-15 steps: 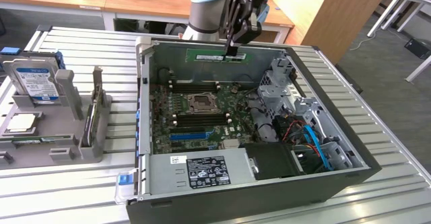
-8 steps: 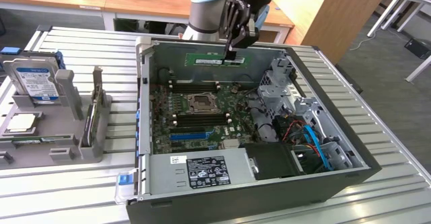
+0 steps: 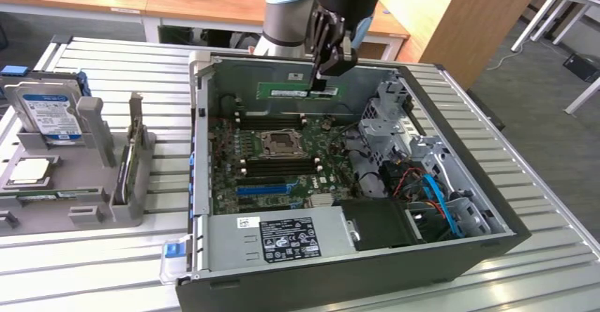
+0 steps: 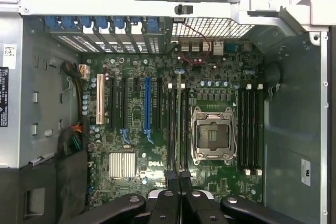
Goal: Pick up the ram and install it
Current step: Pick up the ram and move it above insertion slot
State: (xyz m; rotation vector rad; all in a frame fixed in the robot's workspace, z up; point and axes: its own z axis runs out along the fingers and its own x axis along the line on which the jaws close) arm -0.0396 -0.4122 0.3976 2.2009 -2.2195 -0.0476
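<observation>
An open computer case (image 3: 310,284) is laid on its side on a slatted metal counter (image 3: 544,206), with the motherboard (image 3: 239,150) exposed. Around the empty processor socket (image 3: 279,143) black memory slots (image 4: 247,129) are set on both sides. A long blue slot (image 4: 147,103), a white slot (image 4: 100,98) and a finned silver heat sink (image 4: 122,164) are seen on the board. The exterior view's right side of the case is crowded by a silver drive cage (image 3: 394,112) and blue cables (image 3: 439,196). The near end is taken up by the power supply (image 3: 281,240).

On the exterior view's left, well apart from the case, a hard drive (image 3: 47,114) is stood in a grey holder (image 3: 94,210).

Letters reading "DELL" are printed on the board beside the heat sink. A black label with white print is carried by the power supply and a blue-and-white label by the hard drive; neither can be read.

The ram (image 3: 286,89) is pinched between the fingers of the claw (image 3: 322,81), which are pressed against its two faces. It is held level above the far part of the case, clear of the board. In the wrist view it is seen edge-on, reaching out from the claw (image 4: 179,174) over the slots just beside the socket.
</observation>
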